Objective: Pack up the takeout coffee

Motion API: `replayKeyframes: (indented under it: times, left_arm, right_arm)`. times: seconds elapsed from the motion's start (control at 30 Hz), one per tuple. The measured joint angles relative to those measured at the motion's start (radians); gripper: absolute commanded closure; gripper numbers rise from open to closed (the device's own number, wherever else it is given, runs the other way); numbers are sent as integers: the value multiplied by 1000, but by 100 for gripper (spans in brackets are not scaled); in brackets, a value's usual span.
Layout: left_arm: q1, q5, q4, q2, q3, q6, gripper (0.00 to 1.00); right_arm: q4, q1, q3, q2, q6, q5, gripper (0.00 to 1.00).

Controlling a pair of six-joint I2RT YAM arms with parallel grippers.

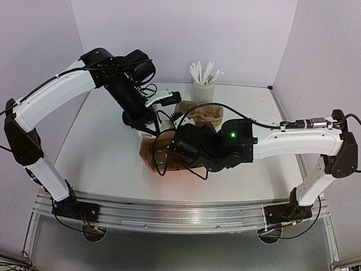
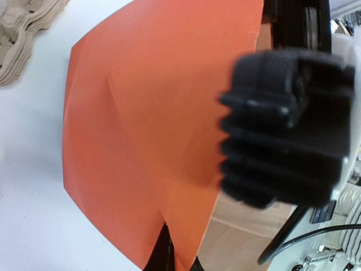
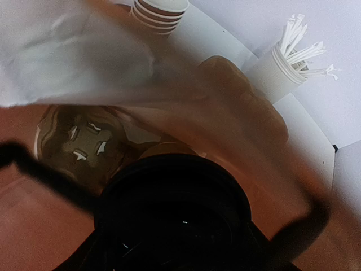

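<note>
The takeout coffee shows in the right wrist view as a black dome lid (image 3: 175, 214) with a bit of kraft cup (image 3: 163, 149) behind it. It sits right in front of that camera, inside a translucent orange bag (image 1: 153, 153). My right gripper (image 1: 179, 149) reaches into the bag's mouth and is shut on the coffee; its fingers are mostly hidden by the lid. My left gripper (image 2: 172, 258) is shut on the bag's upper edge (image 2: 146, 130) and holds it up, at the bag's far side in the top view (image 1: 144, 123).
A stack of cardboard cup carriers (image 1: 200, 113) lies behind the bag. A white cup of wrapped stirrers (image 1: 203, 84) stands at the back. A stack of lidless brown cups (image 3: 161, 11) shows through the bag. The right arm's black body (image 2: 285, 130) looms beside the bag.
</note>
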Motion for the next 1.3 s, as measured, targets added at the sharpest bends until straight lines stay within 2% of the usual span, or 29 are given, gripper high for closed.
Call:
replayKeyframes:
  times: [0.33, 0.6, 0.8, 0.97, 1.17, 1.3]
  left_arm:
    - [43, -57, 1, -4, -5, -53, 100]
    - [43, 7, 4, -16, -23, -44, 100]
    - [68, -8, 19, -18, -35, -70, 100]
    - [124, -8, 30, -18, -59, -92, 100]
    - [133, -8, 45, -18, -68, -99, 100]
    - [147, 38, 45, -12, -65, -104, 100]
  right_arm:
    - [69, 3, -86, -8, -20, -78, 74]
    - [72, 10, -103, -32, -38, -85, 74]
    - [73, 34, -89, -18, -63, -77, 74]
    - [81, 56, -100, -76, -60, -72, 74]
    - [91, 57, -123, -186, -46, -82, 75]
    - [87, 57, -121, -167, -89, -104, 75]
